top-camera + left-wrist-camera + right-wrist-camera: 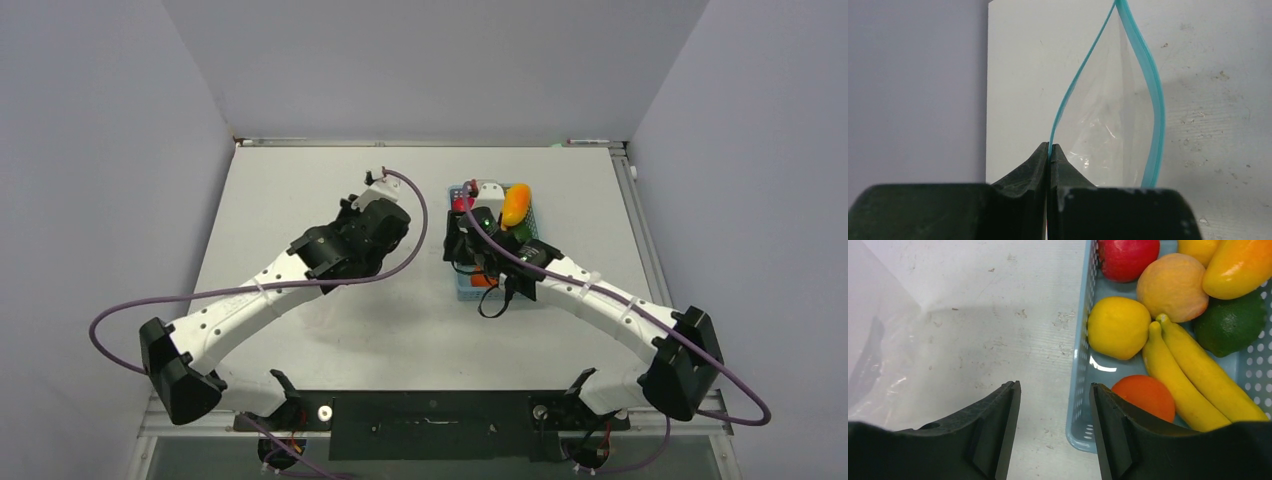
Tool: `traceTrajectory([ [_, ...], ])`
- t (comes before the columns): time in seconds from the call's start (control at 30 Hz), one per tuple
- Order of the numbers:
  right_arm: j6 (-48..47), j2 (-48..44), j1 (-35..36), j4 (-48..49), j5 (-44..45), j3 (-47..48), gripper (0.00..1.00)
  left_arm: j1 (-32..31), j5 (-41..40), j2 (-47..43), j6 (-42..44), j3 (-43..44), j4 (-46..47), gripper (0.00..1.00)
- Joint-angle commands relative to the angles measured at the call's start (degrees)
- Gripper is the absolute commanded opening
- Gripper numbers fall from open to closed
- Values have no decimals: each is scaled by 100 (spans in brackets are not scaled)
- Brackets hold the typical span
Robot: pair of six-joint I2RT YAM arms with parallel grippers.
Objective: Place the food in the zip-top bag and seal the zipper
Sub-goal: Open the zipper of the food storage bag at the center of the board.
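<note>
Left gripper [1050,150]: fingers [1030,172] are pressed together and clamped on one lip of the zipper [1154,100], the teal strip along the mouth of the zip-top bag [1108,115]. The mouth is seen gaping in a leaf shape. No food is made out inside. Whether the bag's bottom rests on the table [998,315] cannot be told.

Right gripper [1054,390]: fingers [998,425] are apart with nothing between them. It is poised over the left wall of the basket [1079,370], one finger above the table and the other above the basket.

All food seen is located in the basket, to the right of the bag:
- lemon [1118,327]
- bananas [1198,375]
- orange [1144,395]
- red fruit [1128,257]
- peach-coloured fruit [1172,287]
- dark green fruit [1230,322]
- yellow-orange piece [1238,267]

Handling, as judged:
- **Bag:** The film is taken to be thin, limp and slippery, and the mouth is expected to collapse if the lip is released. Hold is best taken on the stiffer zipper strip, not on the film.
- **Food:** The pieces are taken to be light, hard, smooth and rounded, so they are liable to roll or squirt out of a shallow pinch. Each is best gripped across its middle.
- **First pick:** The lemon is the nearer uncovered piece. The bananas would be taken across their narrow width.
- **Sealing:** The strip would be pinched at one end and the pinch run along it.
</note>
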Motion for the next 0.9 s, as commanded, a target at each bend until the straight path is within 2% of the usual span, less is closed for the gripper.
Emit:
traceTrajectory([
  [0.0, -18, -514, -236, 95, 38, -285, 54, -26, 451, 318, -276, -142, 576, 0],
  [0.27, 105, -1073, -458, 237, -369, -650, 54, -26, 879, 511, -583, -237, 818, 0],
  [0.5, 390, -1338, -517, 839, -1203, -853, 46, -49, 1231, 118, -817, -706, 1099, 0],
  [0.6, 561, -1350, -521, 1171, -1562, -907, 37, -122, 1219, -88, -908, -849, 1118, 0],
  [0.77, 907, -1124, -517, 1787, -2294, -899, 6, -340, 1209, -468, -903, -1115, 1313, 0],
  [0.87, 1148, -915, -503, 2166, -2676, -879, 5, -471, 1168, -599, -908, -1212, 1381, 0],
])
